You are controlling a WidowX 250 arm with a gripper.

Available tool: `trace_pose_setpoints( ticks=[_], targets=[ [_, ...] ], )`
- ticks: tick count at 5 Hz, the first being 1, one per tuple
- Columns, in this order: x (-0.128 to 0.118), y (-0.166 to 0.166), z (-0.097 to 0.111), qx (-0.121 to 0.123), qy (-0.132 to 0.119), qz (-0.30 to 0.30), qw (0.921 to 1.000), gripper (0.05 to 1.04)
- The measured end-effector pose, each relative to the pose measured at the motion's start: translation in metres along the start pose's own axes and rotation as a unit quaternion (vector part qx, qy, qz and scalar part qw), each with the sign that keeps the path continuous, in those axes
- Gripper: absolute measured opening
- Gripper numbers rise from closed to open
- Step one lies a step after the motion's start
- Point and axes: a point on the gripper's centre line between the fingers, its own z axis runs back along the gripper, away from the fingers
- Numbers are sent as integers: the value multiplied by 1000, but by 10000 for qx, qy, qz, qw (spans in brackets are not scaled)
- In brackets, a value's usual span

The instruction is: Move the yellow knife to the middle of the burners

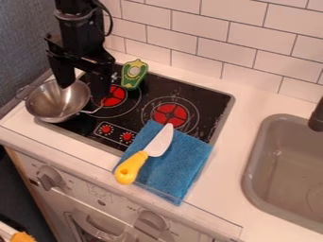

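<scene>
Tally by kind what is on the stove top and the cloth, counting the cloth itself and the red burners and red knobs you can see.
Knife with a yellow handle: 1
Blue cloth: 1
Metal pan: 1
Green toy vegetable: 1
Red burners: 2
Red knobs: 2
Total: 8

From here, the sink [284,158] is right of the stovetop [205,106], both set in the desk [217,203]. A pan [52,109] sits at the stovetop's left end, a toy pepper [131,81] behind; over its front right lies a cloth [185,165], the knife [158,144] on top.
</scene>
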Motion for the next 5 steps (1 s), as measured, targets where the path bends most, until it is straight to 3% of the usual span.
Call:
trace_pose_setpoints(
  ticks=[2, 3, 4, 5],
  targets=[
    [-14, -22, -10, -230, 297, -198, 9991, 1001],
    [-32, -52, 5, -329, 192, -634, 9973, 1001],
    [-49, -78, 2, -313, 282, -1018, 9939, 1001],
    [-56, -83, -17, -198, 559, -1010, 9931, 1001]
  ],
)
